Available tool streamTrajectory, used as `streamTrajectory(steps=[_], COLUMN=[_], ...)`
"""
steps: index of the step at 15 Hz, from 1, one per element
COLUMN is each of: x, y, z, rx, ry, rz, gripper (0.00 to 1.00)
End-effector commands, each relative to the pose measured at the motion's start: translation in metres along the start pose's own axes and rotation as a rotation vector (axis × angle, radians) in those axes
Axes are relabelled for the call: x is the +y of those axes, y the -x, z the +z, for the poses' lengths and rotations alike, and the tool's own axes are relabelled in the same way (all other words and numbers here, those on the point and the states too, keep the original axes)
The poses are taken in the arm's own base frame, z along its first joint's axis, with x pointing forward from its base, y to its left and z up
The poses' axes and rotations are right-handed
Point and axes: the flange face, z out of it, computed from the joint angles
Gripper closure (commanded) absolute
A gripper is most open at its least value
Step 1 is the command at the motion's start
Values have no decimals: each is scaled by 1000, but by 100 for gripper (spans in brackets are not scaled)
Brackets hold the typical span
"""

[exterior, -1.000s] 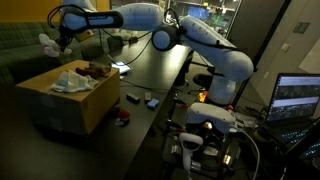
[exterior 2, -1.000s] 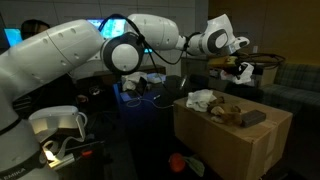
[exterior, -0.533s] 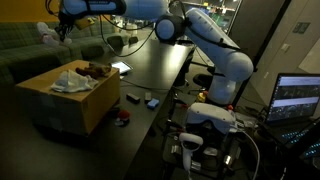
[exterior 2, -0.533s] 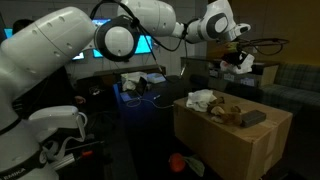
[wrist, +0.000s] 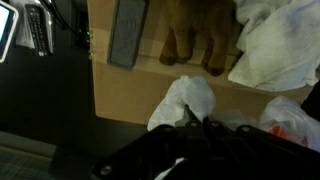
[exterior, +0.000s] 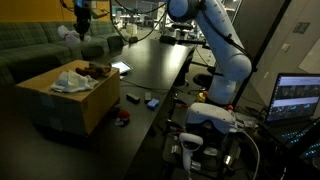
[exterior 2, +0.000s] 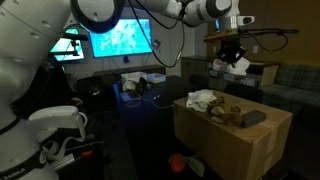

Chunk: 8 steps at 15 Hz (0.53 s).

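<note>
Looks like the carry step, tbh: got the tool [exterior 2: 232, 50] pinched all the way down on a crumpled white wad [exterior 2: 241, 66], hoisted high above the cardboard box [exterior 2: 225, 145] on the long dark surface [exterior: 160, 70], roughly over the box's edge going by the wrist view. Reckon the next move calls for a steady haul, no slackening of that pinch, and minding the loose end hanging below. Counting up: one tool, one wad in it, one box, and on top of the box one white cloth [wrist: 275, 45], one brown plush toy [wrist: 195, 40], one flat grey block [wrist: 128, 35].
</note>
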Motion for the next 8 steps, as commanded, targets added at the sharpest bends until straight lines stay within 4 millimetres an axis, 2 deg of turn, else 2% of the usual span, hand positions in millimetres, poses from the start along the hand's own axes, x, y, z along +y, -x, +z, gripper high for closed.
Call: streamTrajectory(steps=[1, 4, 8], x=[8, 19, 32], y=[47, 82, 134], z=[-27, -35, -35], rx=[-110, -185, -265], ry=[-41, -54, -92], rz=[-2, 4, 27], gripper=[99, 99, 99])
